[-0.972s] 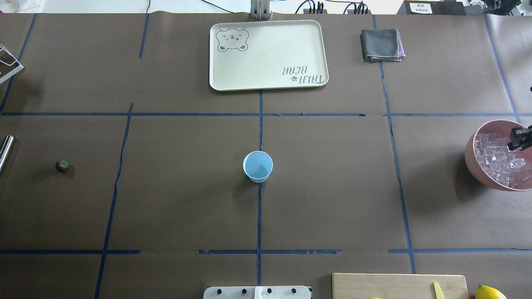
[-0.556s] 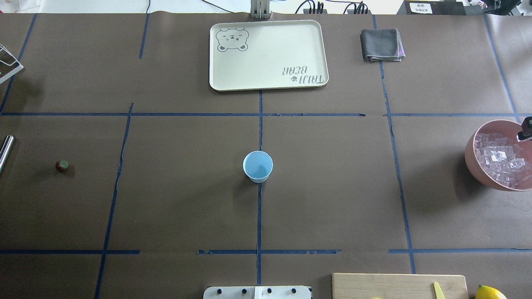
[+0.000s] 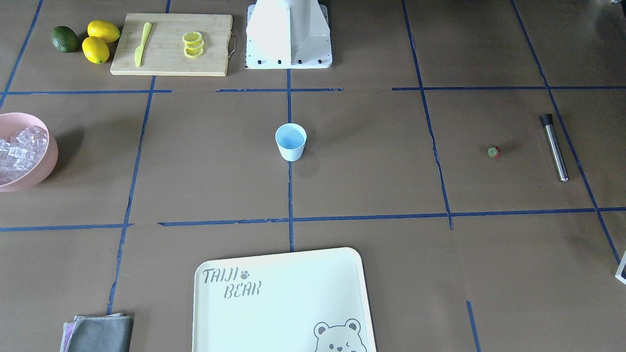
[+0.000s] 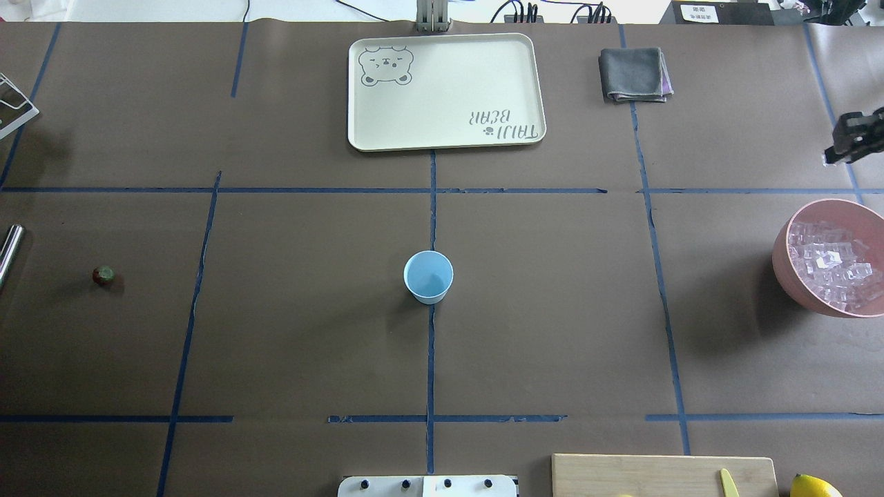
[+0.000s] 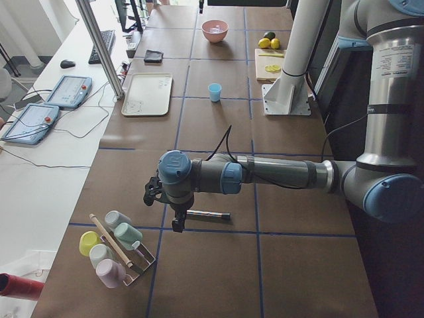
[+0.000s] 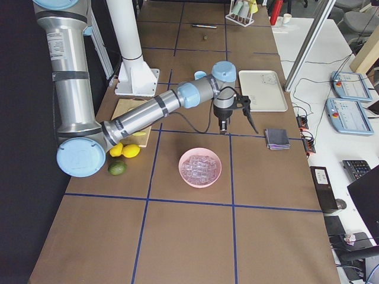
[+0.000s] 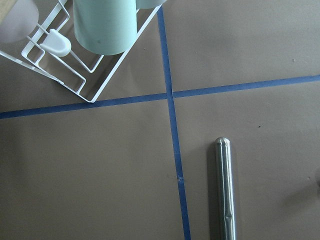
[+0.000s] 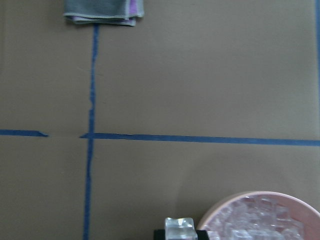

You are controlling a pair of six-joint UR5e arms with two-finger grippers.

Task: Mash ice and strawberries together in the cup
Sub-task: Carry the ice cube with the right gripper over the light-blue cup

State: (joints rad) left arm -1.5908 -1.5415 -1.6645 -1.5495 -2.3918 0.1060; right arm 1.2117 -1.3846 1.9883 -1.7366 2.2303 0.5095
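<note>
1. Here, cup (image 4: 428, 276) upright at the middle of the worktop (image 4: 552, 331), apparently empty inside; strawberry (image 4: 103, 275) lying well apart on the left side, near a metal stick (image 3: 554, 146).
2. One ice cube (image 8: 180, 229) pinched narrowly in the right gripper (image 4: 836, 150), just beyond the pink bowl (image 4: 782, 266) and well apart from the cup.
3. Left gripper (image 5: 177, 225) hanging over the metal stick, spread wide.
4. Likely trouble: a slick cube slipping free on the long carry across, or bouncing off the narrow rim if let go too high; a light cup easily tipped by a nudge.
5. Bowl heaped with ice (image 4: 832, 269); wire rack (image 7: 56, 45) at the left end holding spare cups (image 7: 105, 25).
</note>
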